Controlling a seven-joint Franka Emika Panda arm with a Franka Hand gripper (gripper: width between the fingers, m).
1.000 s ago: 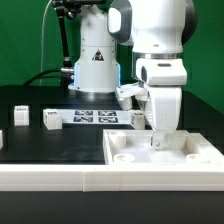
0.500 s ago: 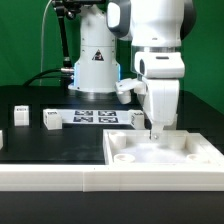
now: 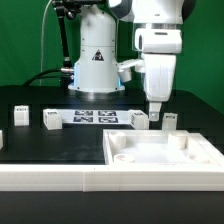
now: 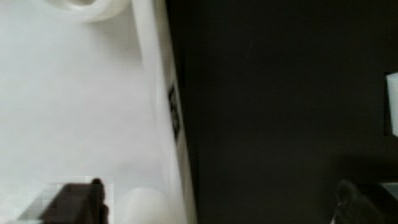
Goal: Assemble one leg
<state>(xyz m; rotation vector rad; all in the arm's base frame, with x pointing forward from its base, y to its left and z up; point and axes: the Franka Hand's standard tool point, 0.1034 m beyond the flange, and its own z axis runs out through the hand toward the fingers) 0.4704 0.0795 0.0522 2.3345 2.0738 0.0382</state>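
Note:
Several white legs with square tags stand on the black table: one (image 3: 22, 115) and another (image 3: 50, 120) at the exterior view's left, one (image 3: 140, 120) and another (image 3: 171, 120) just behind the tabletop. The large white tabletop (image 3: 190, 158) with corner sockets lies in front. My gripper (image 3: 155, 110) hangs above the tabletop's far edge, between the two nearer legs, open and empty. In the wrist view my gripper (image 4: 222, 198) has its fingers wide apart, over the tabletop's edge (image 4: 71, 110) and the black table. A white leg (image 4: 391, 105) shows at the frame's edge.
The marker board (image 3: 95, 117) lies flat behind the legs, in front of the robot base (image 3: 95, 70). A further white part (image 3: 1, 138) shows at the exterior view's left edge. A white ledge (image 3: 50, 178) runs along the front.
My gripper has risen from the tabletop's surface and drawn back toward its far edge. It stays open and empty.

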